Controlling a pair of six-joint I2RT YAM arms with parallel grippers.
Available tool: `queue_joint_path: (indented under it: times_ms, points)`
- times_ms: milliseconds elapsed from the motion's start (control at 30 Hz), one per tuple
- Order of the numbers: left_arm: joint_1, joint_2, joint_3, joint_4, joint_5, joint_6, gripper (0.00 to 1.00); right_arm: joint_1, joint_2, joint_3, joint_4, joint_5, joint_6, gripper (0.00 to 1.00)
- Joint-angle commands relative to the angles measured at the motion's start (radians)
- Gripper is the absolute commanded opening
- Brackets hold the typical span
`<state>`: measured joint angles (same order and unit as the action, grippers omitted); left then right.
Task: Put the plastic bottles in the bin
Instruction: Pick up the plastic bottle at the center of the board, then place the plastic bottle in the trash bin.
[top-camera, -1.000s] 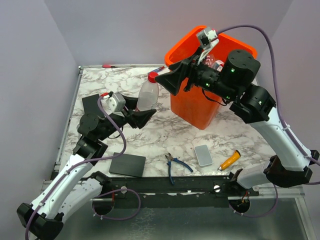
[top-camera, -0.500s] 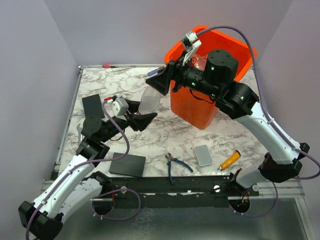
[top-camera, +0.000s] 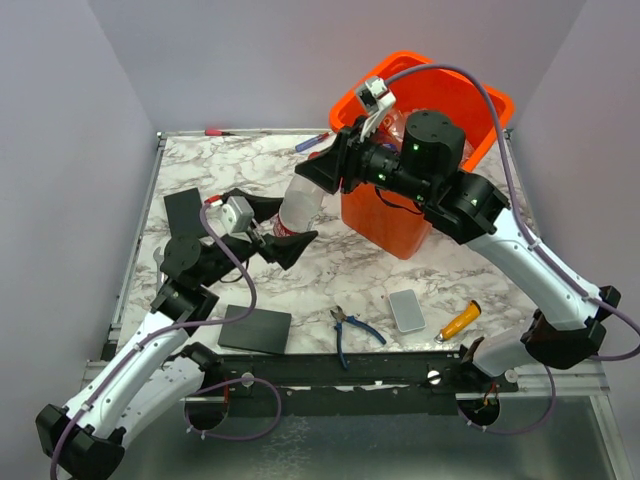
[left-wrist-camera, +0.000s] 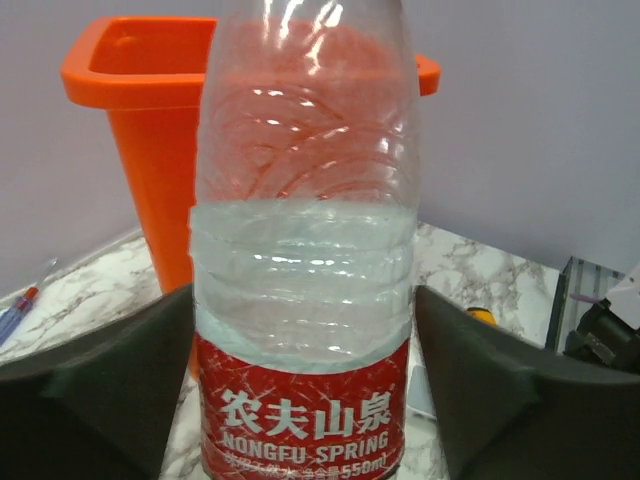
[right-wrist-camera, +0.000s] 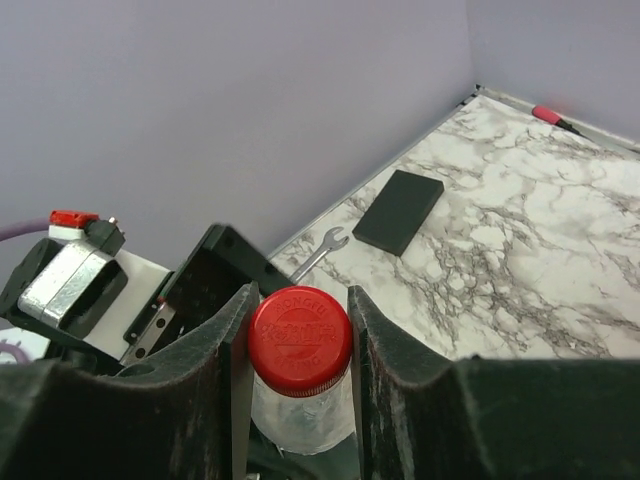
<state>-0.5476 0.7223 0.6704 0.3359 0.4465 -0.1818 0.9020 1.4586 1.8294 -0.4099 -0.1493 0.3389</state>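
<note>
- Nongfu Spring bottle (top-camera: 297, 206), red cap (right-wrist-camera: 299, 338): tilted, at bin's 9 o'clock.
- Right gripper (right-wrist-camera: 300, 305): clamped on the cap.
- Left gripper (top-camera: 270, 222): jaws flank the labelled base; contact cannot be told.
- Orange bin (top-camera: 362, 215): 1 o'clock on marble table (top-camera: 330, 282).

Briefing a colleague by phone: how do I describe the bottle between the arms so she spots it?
Find the orange bin at the back right. Just left of it a clear bottle leans, the right gripper pinching its cap. Red cap, red Nongfu Spring label: the only bottle outside the bin.
</note>
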Motion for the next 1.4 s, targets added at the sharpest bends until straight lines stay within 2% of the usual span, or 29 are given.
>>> queue_joint_path:
  times_ms: [0, 100, 200, 267, 433, 500, 567, 667, 767, 867, 1033, 1133, 1300, 1367]
  points:
    - [-0.006, -0.035, -0.012, 0.054, -0.123, -0.051, 0.99, 0.0, -0.038, 0.003, 0.015, 0.01, -0.005, 0.01]
    - [-0.007, -0.083, -0.04, 0.036, -0.292, -0.065, 0.99, 0.0, -0.051, 0.107, -0.049, 0.13, -0.097, 0.01]
    - [-0.006, -0.153, -0.085, 0.003, -0.471, -0.015, 0.99, 0.0, -0.09, 0.215, -0.043, 0.383, -0.231, 0.0]
    - [-0.006, -0.195, -0.114, -0.02, -0.629, 0.015, 0.99, 0.0, -0.143, 0.202, 0.056, 0.56, -0.336, 0.01]
    - [-0.006, -0.249, -0.196, -0.053, -0.99, 0.066, 0.99, -0.003, -0.237, -0.001, 0.494, 0.924, -0.686, 0.01]
    - [-0.006, -0.249, -0.21, -0.077, -1.089, 0.075, 0.99, -0.019, -0.223, -0.025, 0.585, 0.997, -0.8, 0.01]
    - [-0.006, -0.255, -0.23, -0.083, -1.139, 0.079, 0.99, -0.07, -0.2, -0.033, 0.587, 1.023, -0.814, 0.01]
    - [-0.007, -0.286, -0.251, -0.082, -1.147, 0.058, 0.99, -0.2, -0.165, -0.031, 0.475, 1.005, -0.678, 0.01]
    - [-0.006, -0.3, -0.248, -0.108, -1.123, 0.038, 0.99, -0.359, -0.119, -0.034, 0.289, 0.927, -0.487, 0.01]
    - [-0.007, -0.298, -0.243, -0.13, -1.121, 0.021, 0.99, -0.449, -0.082, -0.073, 0.187, 0.831, -0.354, 0.01]
    - [-0.009, -0.292, -0.244, -0.129, -1.117, 0.019, 0.99, -0.469, -0.013, -0.086, 0.079, 0.649, -0.207, 0.01]
    - [-0.009, -0.288, -0.245, -0.128, -1.117, 0.021, 0.99, -0.47, -0.036, -0.131, 0.114, 0.487, -0.139, 0.01]
    - [-0.01, -0.276, -0.247, -0.123, -1.117, 0.024, 0.99, -0.47, -0.048, -0.13, 0.111, 0.309, -0.059, 0.01]
    - [-0.009, -0.272, -0.247, -0.122, -1.117, 0.023, 0.99, -0.47, -0.029, -0.096, 0.059, 0.312, -0.062, 0.01]
